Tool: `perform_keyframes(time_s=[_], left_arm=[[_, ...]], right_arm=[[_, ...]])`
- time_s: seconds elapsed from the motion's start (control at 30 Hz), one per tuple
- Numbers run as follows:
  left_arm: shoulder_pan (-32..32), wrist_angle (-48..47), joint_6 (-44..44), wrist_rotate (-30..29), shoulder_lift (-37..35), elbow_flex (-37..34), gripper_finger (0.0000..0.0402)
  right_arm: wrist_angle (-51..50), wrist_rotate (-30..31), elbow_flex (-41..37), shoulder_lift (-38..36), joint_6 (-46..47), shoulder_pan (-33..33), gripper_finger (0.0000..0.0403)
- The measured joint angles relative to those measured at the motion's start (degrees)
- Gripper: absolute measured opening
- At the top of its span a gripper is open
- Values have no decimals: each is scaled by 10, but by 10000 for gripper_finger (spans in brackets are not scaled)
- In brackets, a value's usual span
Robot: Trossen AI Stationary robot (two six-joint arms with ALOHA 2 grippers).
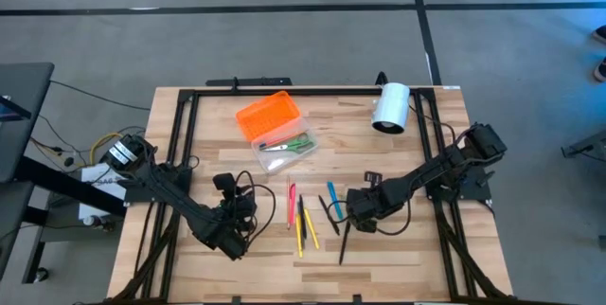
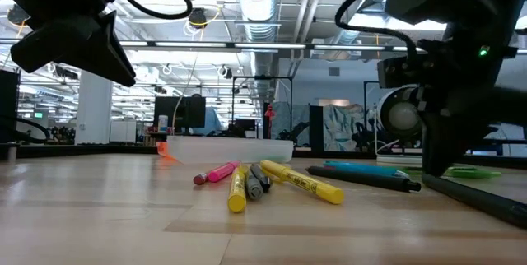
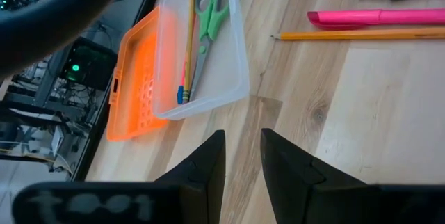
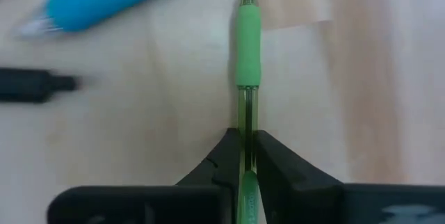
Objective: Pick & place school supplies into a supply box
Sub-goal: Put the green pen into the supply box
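The supply box lies open at the table's far middle, its orange lid beside the clear base. Green-handled scissors and a pencil lie in the base. Pink, yellow, blue and black pens lie loose on the wood in the middle. My right gripper is shut on a green pen just right of them. My left gripper hovers over bare wood near the box, slightly open with nothing between its fingers. My right gripper pinches the green pen's clear barrel, just behind the green rubber grip, between its two fingers. The fingers come steeply from above and lie across the pen. The pen lies level along the wood; whether it is lifted off, I cannot tell.
A white cylinder lies at the far right of the table. A black frame runs along the far edge and down both sides. Bare wood stretches along the near edge.
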Motion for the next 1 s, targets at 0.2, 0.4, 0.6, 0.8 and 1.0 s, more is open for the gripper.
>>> perform_keyframes(time_s=[0.2,0.4,0.6,0.8,1.0], left_arm=[[-2,0,-5,0,0,0,84],[-3,0,-6,0,0,0,84],[-4,0,-11,0,0,0,84],[-4,0,-11,0,0,0,84],[-4,0,-11,0,0,0,84]], right_arm=[[-7,48,-4,4,9,-2,8],[-14,85,-7,8,19,-1,4],[-17,133,-11,11,35,10,3],[-23,191,-14,13,57,29,2],[-27,224,-12,12,75,35,2]])
